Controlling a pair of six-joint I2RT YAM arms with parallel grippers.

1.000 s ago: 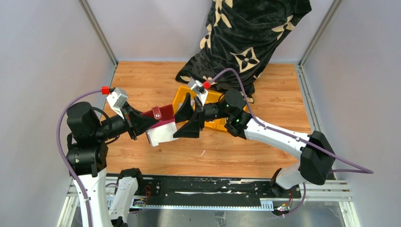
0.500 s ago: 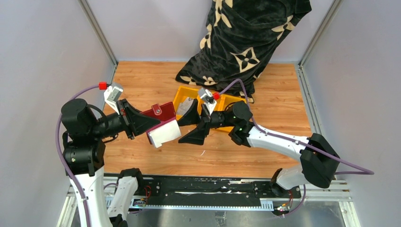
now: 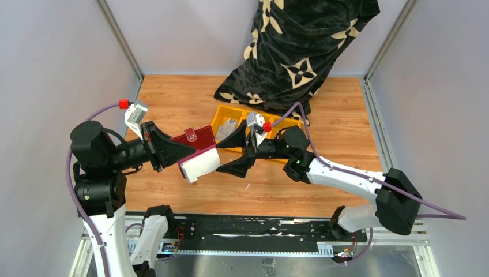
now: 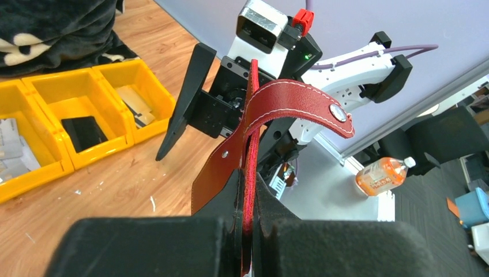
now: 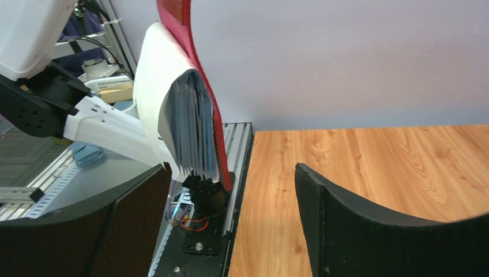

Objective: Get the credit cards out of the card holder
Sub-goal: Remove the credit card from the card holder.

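My left gripper [image 3: 183,149] is shut on the dark red card holder [image 3: 196,138] and holds it above the table, its silvery-white inside [image 3: 200,163] facing my right gripper. In the left wrist view the pads [image 4: 271,202] pinch the card holder's red edge [image 4: 249,144]. My right gripper [image 3: 230,153] is open and empty, just right of the card holder and not touching it. The right wrist view shows the card holder's fanned grey leaves [image 5: 193,127] ahead of the open gripper [image 5: 230,225]; I cannot tell cards from dividers. Grey credit cards [image 3: 228,128] lie in the yellow bin.
The yellow three-compartment bin [image 3: 218,115] sits behind my right gripper; in the left wrist view [image 4: 124,135] it holds cards and a black object [image 4: 83,131]. A black patterned cloth [image 3: 300,52] hangs at the back. Walls close both sides.
My right gripper has drawn back to the right from the card holder, still open and empty, uncovering the bin's left compartment. My left arm has shifted slightly left, but the card holder has stayed almost in place.
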